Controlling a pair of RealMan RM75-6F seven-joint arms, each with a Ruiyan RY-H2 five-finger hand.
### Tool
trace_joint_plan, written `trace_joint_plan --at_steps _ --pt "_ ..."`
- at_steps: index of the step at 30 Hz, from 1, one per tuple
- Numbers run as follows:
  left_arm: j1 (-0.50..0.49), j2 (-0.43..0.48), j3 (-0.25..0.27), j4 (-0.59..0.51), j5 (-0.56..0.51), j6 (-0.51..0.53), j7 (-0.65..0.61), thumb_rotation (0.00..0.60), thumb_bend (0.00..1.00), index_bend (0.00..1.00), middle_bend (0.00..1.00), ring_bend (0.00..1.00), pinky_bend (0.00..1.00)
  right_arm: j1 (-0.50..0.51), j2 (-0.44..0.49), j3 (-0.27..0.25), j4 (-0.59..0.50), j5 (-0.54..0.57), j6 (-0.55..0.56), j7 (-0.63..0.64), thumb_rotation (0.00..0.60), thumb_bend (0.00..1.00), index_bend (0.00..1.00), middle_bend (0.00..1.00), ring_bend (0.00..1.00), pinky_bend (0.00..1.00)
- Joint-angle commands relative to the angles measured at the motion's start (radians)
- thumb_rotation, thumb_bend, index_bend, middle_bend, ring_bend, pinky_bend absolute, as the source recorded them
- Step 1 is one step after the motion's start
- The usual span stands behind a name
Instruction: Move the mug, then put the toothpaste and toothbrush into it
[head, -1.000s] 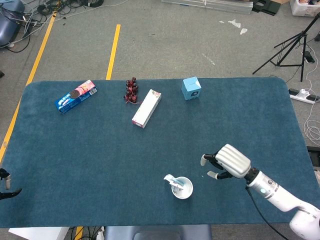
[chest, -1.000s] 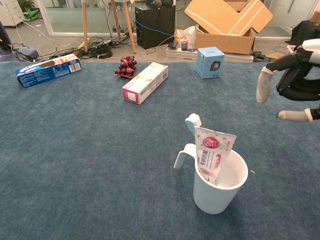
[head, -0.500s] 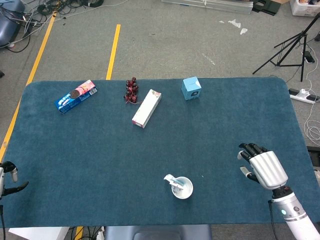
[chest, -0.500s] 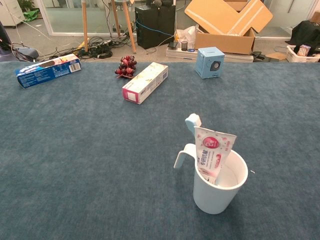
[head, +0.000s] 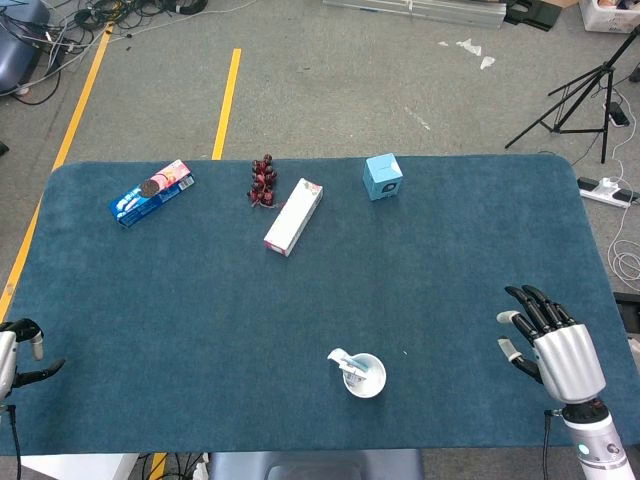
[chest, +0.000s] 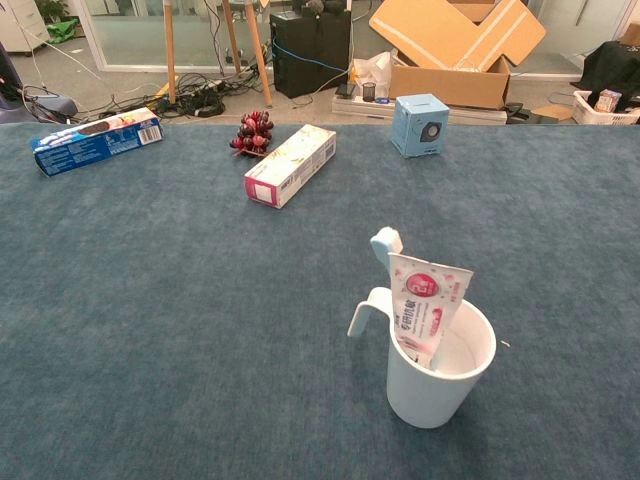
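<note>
A white mug (chest: 436, 381) (head: 364, 377) stands upright near the table's front edge. A pink and white toothpaste tube (chest: 424, 307) leans inside it, and a pale blue toothbrush head (chest: 386, 244) sticks up behind the tube. My right hand (head: 552, 343) hovers over the table's front right corner, far from the mug, fingers spread and holding nothing. My left hand (head: 15, 350) shows only partly at the front left edge, fingers apart and empty. The chest view shows neither hand.
At the back of the blue table (head: 200, 300) lie a blue biscuit pack (head: 151, 192), a bunch of dark red grapes (head: 263, 180), a white and pink box (head: 293, 217) and a light blue cube box (head: 382, 176). A tripod (head: 585, 95) stands off the table's right.
My right hand has drawn back from beside the mug to the front right corner and left the chest view. My left hand has crept up slightly at the left edge.
</note>
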Motion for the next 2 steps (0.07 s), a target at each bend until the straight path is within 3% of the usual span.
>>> trace_joint_plan --at_steps 1,2 --pt "0.0 0.002 -0.001 -0.005 -0.002 -0.002 -0.001 0.6 0.0 0.74 0.48 0.43 0.56 -0.011 0.003 0.013 0.013 -0.004 0.0 0.032 0.6 0.2 0.48 0.26 0.21 0.45" --pt "0.0 0.002 0.0 -0.005 -0.002 -0.004 0.001 0.6 0.0 0.74 0.48 0.43 0.56 -0.01 0.005 0.02 0.014 0.005 -0.01 0.044 0.6 0.2 0.48 0.26 0.21 0.45"
